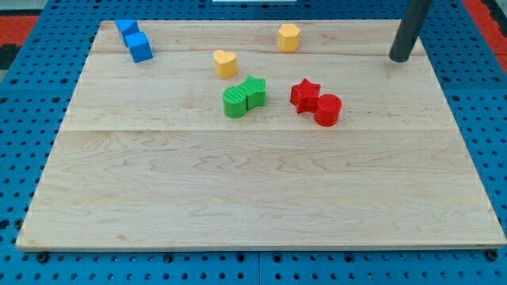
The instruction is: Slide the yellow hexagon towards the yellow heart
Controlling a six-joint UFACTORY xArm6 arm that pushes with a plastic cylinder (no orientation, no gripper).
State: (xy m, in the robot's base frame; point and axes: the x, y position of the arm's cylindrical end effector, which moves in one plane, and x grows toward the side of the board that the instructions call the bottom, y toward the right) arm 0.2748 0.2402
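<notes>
The yellow hexagon (288, 37) sits near the view's top, right of centre. The yellow heart (225, 63) lies lower and to its left, a short gap apart. My tip (399, 58) is at the view's upper right, well to the right of the hexagon and touching no block.
A green cylinder (235, 103) and green star (254, 91) touch each other below the heart. A red star (304, 94) and red cylinder (328, 109) touch at centre right. Two blue blocks (135, 39) lie at the upper left. The wooden board (253, 198) has edges all round.
</notes>
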